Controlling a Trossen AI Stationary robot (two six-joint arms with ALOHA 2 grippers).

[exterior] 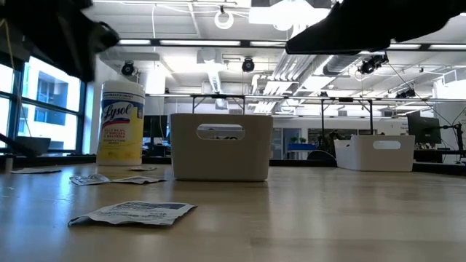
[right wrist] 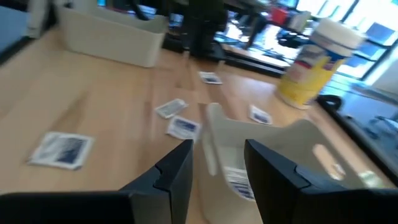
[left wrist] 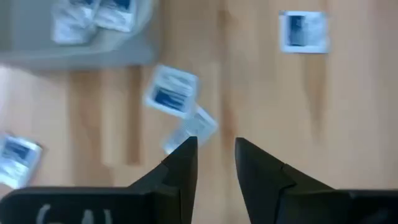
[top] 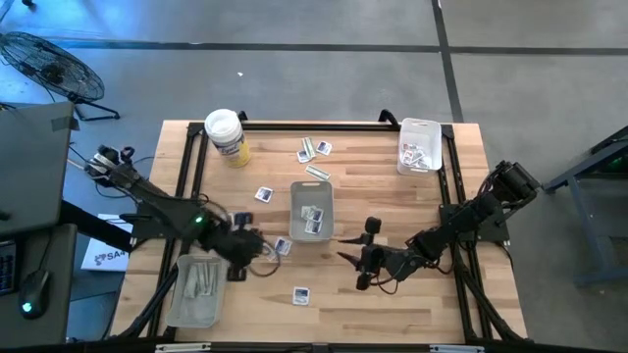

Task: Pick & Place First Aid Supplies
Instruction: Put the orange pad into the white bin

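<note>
The wooden tabletop point(top: 392, 304) stood on a grey concrete floor point(top: 294, 69), with a fan point(top: 49, 64) lying off to one far corner. From the low view the room behind was a wide workshop with ceiling lights and windows.

On the tabletop sat a yellow-labelled round tub point(top: 226, 135) near the far left, a pale grey tray point(top: 312, 209) in the middle holding a few packets, a second tray point(top: 420, 145) at the far right also with packets inside, and a third tray point(top: 196, 289) at the near left holding pale strips.

The first aid supplies point(top: 315, 149) lay scattered: several near the far edge, one packet point(top: 263, 194) left of the middle tray, one point(top: 301, 294) near the front, and two just beside the left hand.

The left hand point(top: 257, 242) hung low over the tabletop left of the middle tray, its fingers point(left wrist: 183, 168) a little apart and holding nothing; a white packet point(left wrist: 189, 129) lay just beyond their tips, another point(left wrist: 172, 92) next to it.

The right hand point(top: 353, 263) hovered just in front of and to the right of the middle tray, pointing toward it, fingers point(right wrist: 177, 171) parted and empty.
</note>
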